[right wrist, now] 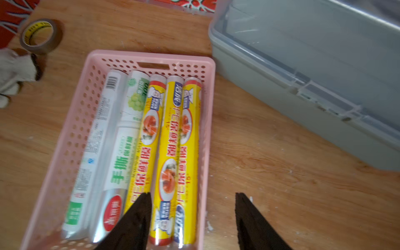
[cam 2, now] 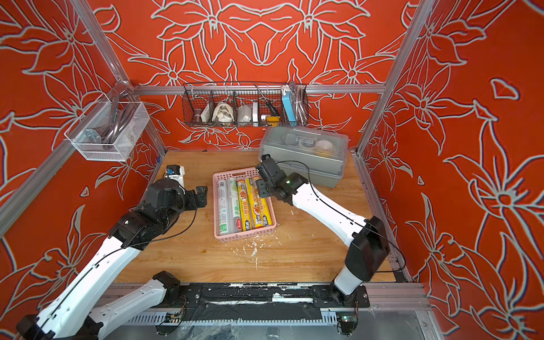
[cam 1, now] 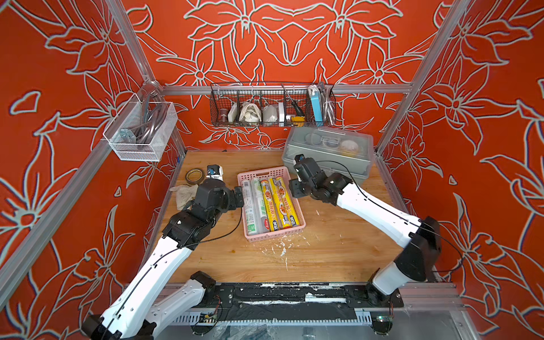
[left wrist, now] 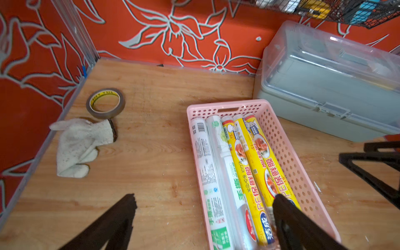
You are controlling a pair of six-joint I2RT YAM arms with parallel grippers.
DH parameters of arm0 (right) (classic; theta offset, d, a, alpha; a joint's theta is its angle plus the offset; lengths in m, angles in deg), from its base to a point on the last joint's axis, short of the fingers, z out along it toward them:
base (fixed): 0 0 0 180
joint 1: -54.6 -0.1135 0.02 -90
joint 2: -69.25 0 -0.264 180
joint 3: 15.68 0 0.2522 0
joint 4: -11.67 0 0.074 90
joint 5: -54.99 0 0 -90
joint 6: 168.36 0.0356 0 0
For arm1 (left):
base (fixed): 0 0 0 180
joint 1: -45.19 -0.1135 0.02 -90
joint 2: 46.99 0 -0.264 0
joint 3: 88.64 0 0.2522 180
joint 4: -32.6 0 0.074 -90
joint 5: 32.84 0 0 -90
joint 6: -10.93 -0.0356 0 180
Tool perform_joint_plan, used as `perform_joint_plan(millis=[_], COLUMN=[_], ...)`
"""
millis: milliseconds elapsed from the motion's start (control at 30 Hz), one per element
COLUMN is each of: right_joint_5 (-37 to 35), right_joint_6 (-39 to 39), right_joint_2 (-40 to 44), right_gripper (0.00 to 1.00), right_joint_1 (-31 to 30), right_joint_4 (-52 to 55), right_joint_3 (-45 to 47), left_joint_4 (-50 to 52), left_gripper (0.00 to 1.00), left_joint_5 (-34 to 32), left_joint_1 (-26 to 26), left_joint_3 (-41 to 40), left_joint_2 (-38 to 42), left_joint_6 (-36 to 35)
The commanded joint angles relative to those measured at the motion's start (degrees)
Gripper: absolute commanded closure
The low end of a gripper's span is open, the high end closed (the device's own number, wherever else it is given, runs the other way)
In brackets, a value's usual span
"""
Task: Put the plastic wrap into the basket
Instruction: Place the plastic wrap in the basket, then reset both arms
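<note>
Pink basket [cam 1: 272, 234] set near the middle of the wooden bench [cam 1: 323, 259], short ends toward the back wall and the front edge.

5 rolls of plastic wrap [right wrist: 138, 151] laid side by side inside the basket, lengthwise along its long sides:
- 2 white-silver rolls [left wrist: 207, 173] with green print, on the robot's left side of the basket.
- 3 yellow rolls [right wrist: 171, 155] with food pictures, on the right side, the outermost against the basket wall.

No roll seen on the bare bench in any view.

Left claw [cam 1: 239, 197]: spread wide, empty, just beside the left long wall of the basket. In the left wrist view, 1 fingertip [left wrist: 127, 207] over bare wood, the other over the near end of the yellow rolls.

Right claw [right wrist: 192, 201]: spread apart, pinching nothing, above the right long wall of the basket. 1 fingertip [right wrist: 142, 203] over the yellow rolls, the other over the bench outside the basket.

Also on the bench: brown tape ring [left wrist: 105, 103] and white glove [left wrist: 80, 147] toward the left rear, touching each other; grey lidded box [cam 1: 328, 154] at the right rear, close behind the basket corner.
</note>
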Motion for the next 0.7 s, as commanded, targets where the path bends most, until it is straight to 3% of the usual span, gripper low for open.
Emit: perform_joint_plan(millis=[0, 133, 267, 433, 567, 667], right_joint_5=[-6.4, -15.2, -21.1, -17.5, -15.2, -15.5], right_joint_6=[-4.9, -6.9, -7.0, -16.0, -18.2, -19.9], right_joint_2=[3.7, 7.9, 13.0, 19.0, 18.8, 17.0], right_gripper=[0.33, 0.25, 0.14, 0.10, 0.08, 0.09], right_joint_1=[3.1, 5.3, 10.1, 16.6, 21.9, 24.4], right_joint_4=[-6.6, -10.9, -21.1, -38.3, -50.0, -50.0], right_joint_3=[7.5, 16.9, 29.6, 41.8, 47.2, 45.8], left_joint_4=[-9.9, -18.8, -27.7, -40.9, -46.5, -54.2], left_gripper=[0.02, 0.02, 0.02, 0.02, 0.02, 0.02], left_joint_5=[-4.0, -6.5, -8.4, -15.9, -16.3, -15.1], left_joint_1=[-1.1, -4.6, -9.1, -11.6, -17.9, -21.4], left_joint_3=[-4.3, -11.5, -18.5, -28.9, -34.4, -39.8], left_joint_2=[1.2, 0.7, -1.1, -4.0, -4.9, -6.5], left_joint_6=[-5.9, -6.8, -2.3, -4.8, -5.0, -5.6])
